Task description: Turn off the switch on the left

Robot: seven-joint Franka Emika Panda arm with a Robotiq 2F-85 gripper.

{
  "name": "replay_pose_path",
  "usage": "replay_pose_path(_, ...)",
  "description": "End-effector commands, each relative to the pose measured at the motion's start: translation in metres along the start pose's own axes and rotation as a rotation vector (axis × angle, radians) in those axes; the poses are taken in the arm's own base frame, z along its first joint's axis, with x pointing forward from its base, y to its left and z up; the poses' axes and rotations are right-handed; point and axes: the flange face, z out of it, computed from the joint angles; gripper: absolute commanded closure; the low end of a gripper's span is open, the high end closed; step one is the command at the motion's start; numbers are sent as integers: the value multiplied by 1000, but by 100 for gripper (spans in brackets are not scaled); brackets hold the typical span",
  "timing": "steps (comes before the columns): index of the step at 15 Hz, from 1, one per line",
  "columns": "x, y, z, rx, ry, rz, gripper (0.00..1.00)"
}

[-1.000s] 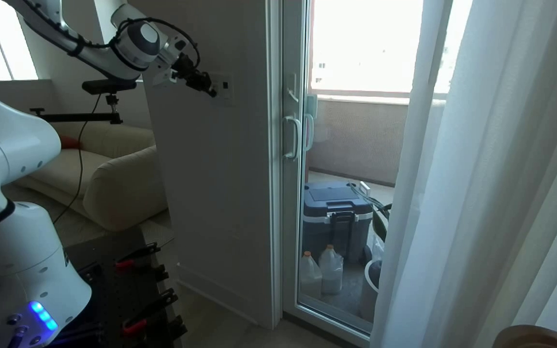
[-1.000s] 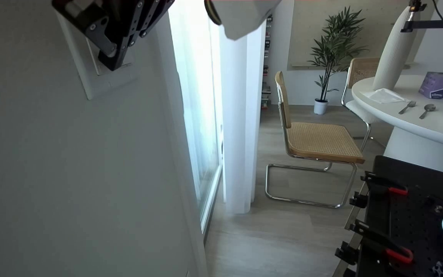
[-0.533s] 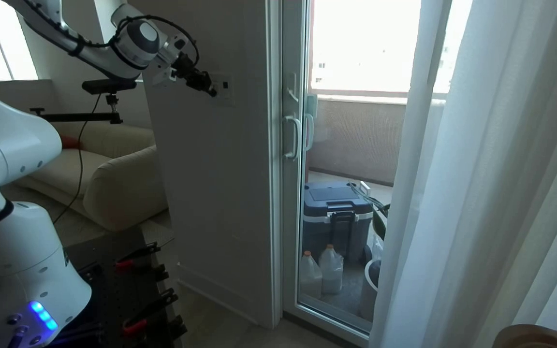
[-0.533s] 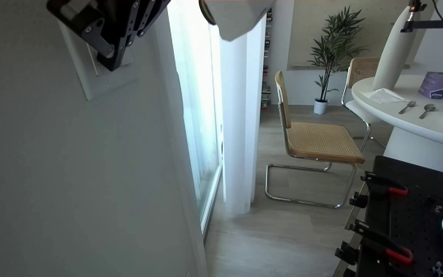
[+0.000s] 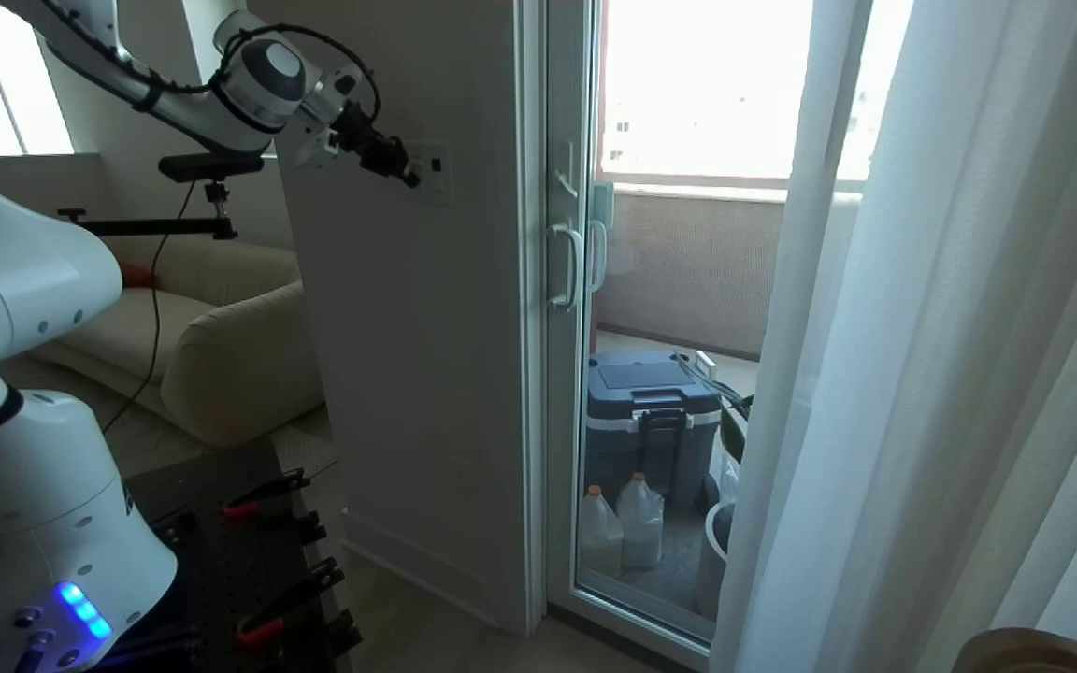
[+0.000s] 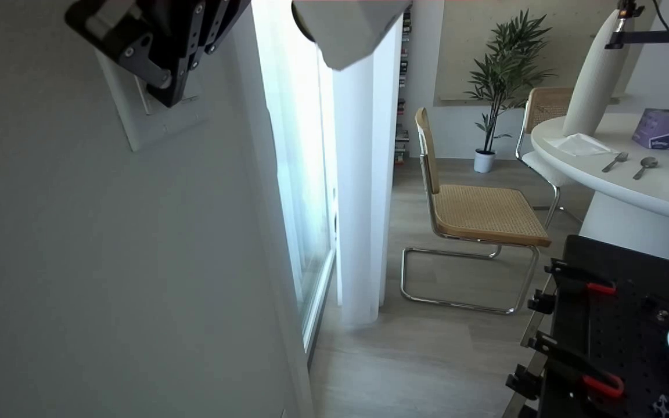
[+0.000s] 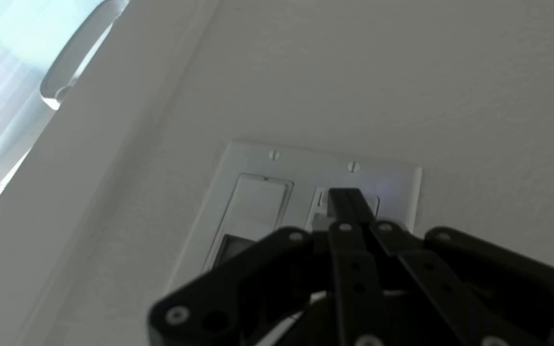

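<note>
On the wall, a light switch plate (image 7: 306, 166) carries two units side by side. In an exterior view, the left switch of the plate (image 5: 443, 190) is mostly hidden behind my gripper (image 5: 410, 178). The wrist view is turned round, so this left switch (image 7: 324, 198) shows there on the right, partly covered by my gripper (image 7: 346, 194). Its fingertips are pressed together with nothing between them, right in front of the switch. Whether they touch it cannot be made out. Beside it, the second unit (image 7: 258, 202) has a light paddle and a dark window.
A glass door with a white handle (image 5: 568, 266) and its frame (image 5: 531, 327) stands close beside the plate. Curtains (image 5: 950, 327) hang further along. A black table (image 6: 613, 325) with clamps stands by my base. A chair (image 6: 485, 212) stands on the floor.
In an exterior view, the gripper's rear part and the white wrist part have shifted a little left. The shut fingertips have stayed almost in place at the plate.
</note>
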Motion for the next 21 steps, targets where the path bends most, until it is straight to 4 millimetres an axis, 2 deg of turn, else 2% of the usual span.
replay_pose_path(1,10,13,15,-18,-9,-8,100)
replay_pose_path(13,9,22,17,-44,-36,-3,100)
replay_pose_path(17,10,33,21,-60,-70,8,100)
replay_pose_path(21,11,30,21,-28,-103,-1,100)
